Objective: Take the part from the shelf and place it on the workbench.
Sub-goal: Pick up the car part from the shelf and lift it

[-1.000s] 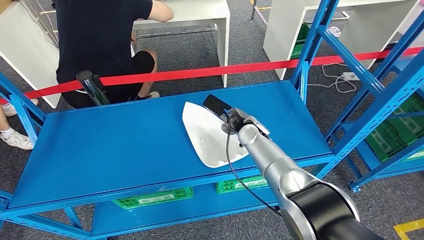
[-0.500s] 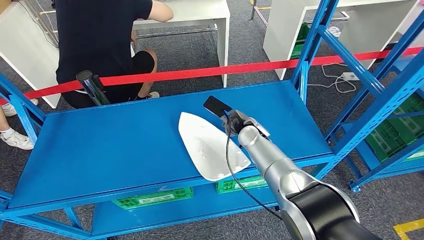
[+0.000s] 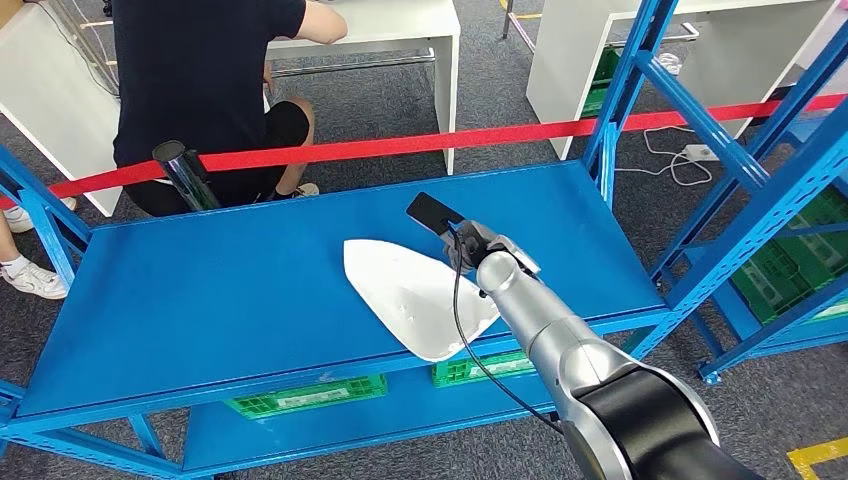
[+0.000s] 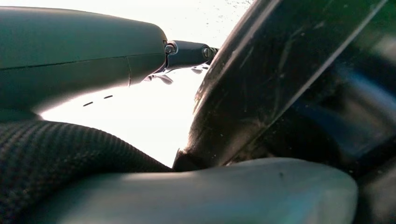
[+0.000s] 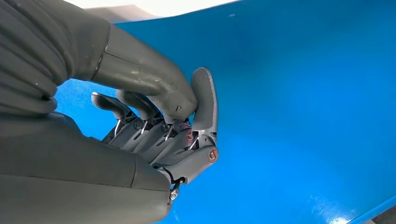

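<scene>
- Blue metal shelf point(image 3: 250, 290) is filling the middle of the head view, with the right robot hand point(image 3: 462, 243) reaching over it at centre.
- That robot hand's fingers point(image 5: 154, 116) are curling in against the thumb; they are not pinching anything.
- White part point(image 3: 415, 295) is lying flat on the shelf, just left of the hand, overhanging the front edge.
- Left robot hand point(image 4: 84, 60): state unreadable.
- Part has just been let go onto the shelf; next, the hand opens and moves away.
- Red tape point(image 3: 400, 146) and a seated person point(image 3: 200, 80) are occupying the upper frame.
</scene>
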